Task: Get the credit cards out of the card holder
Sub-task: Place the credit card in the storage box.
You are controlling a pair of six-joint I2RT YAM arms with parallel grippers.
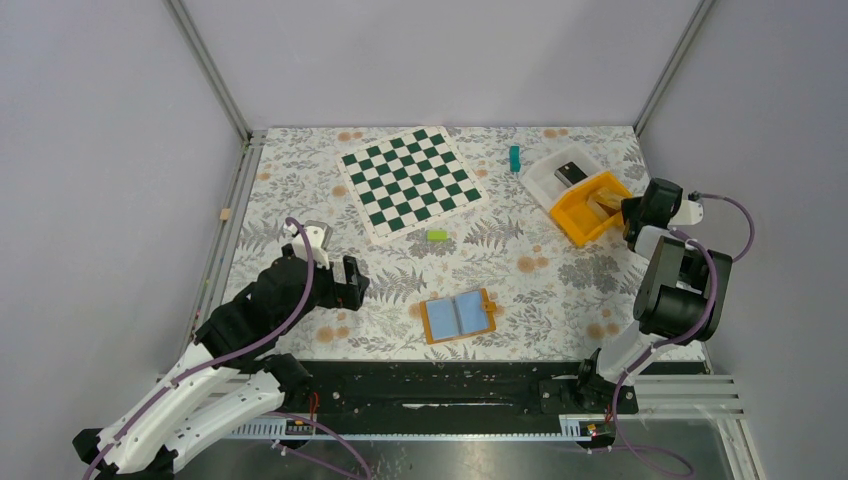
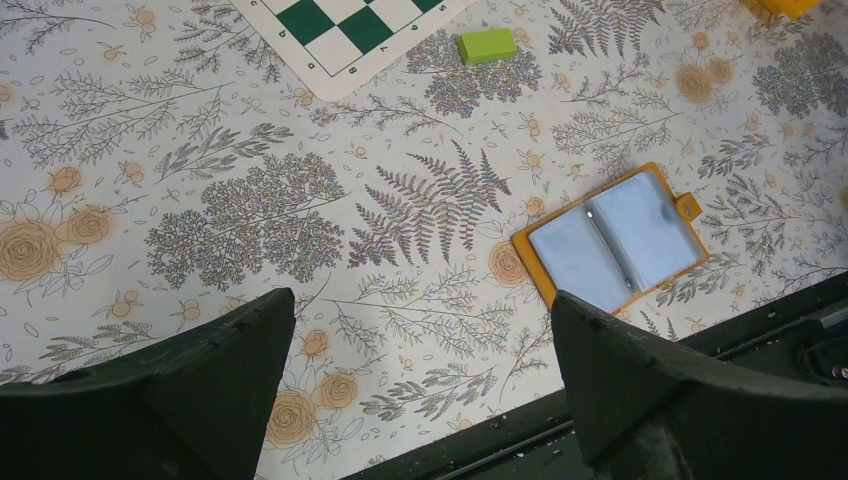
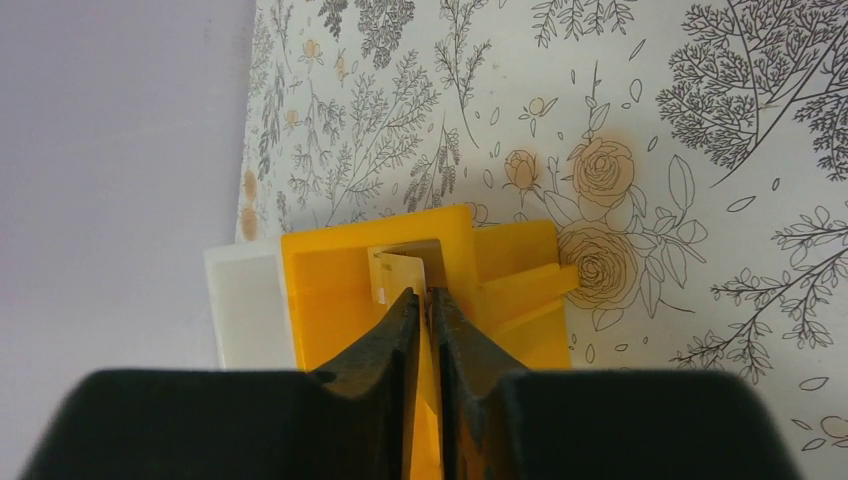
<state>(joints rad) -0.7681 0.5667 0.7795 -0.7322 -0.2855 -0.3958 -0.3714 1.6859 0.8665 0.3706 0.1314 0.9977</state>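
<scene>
The card holder lies open near the counter's front edge, light-blue credit cards in both halves: emptying seems hardly begun. The left claw hangs released, apart from it. Farther off, the right claw is nearly clenched over the orange bin; whether it grasps anything, I cannot tell

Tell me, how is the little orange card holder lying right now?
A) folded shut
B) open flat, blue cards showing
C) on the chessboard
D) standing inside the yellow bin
B: the card holder lies spread open, with light-blue credit cards showing in both halves.
</scene>
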